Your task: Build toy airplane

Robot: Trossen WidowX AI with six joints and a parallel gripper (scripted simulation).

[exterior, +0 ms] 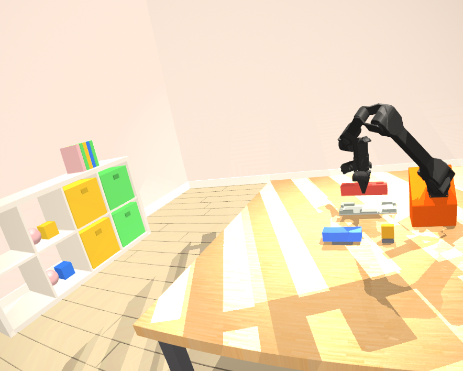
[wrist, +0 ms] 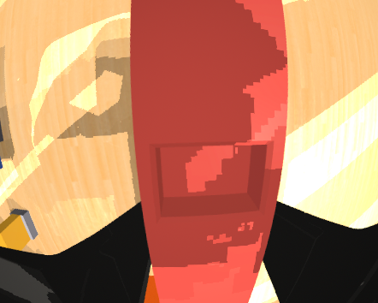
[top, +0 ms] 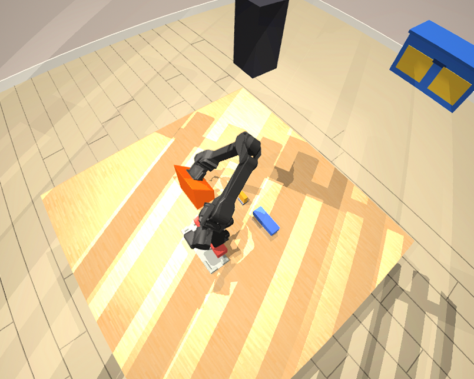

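The red fuselage [top: 219, 250] [exterior: 376, 188] [wrist: 201, 86] is level in my gripper [exterior: 363, 189] [wrist: 201, 203], which is shut on its sides. A socket opening faces up in the wrist view. In the exterior view the fuselage hangs above the pale jig [top: 210, 262] [exterior: 348, 210] with a gap between them. The jig is hidden beneath the fuselage in the wrist view. The blue wing [top: 266, 220] [exterior: 342, 234] and the yellow tail fin [top: 243, 197] [exterior: 387, 231] [wrist: 14, 232] are apart from the jig, each above a dark or grey lower part. The arm covers the fuselage's middle in the top view.
The orange base block [top: 196, 190] [exterior: 432, 214] carries the arm and stands near one end of the jig. The wooden table [top: 265, 326] [exterior: 247, 328] has striped light and shadow. A white shelf unit [exterior: 111, 164] stands beyond the table.
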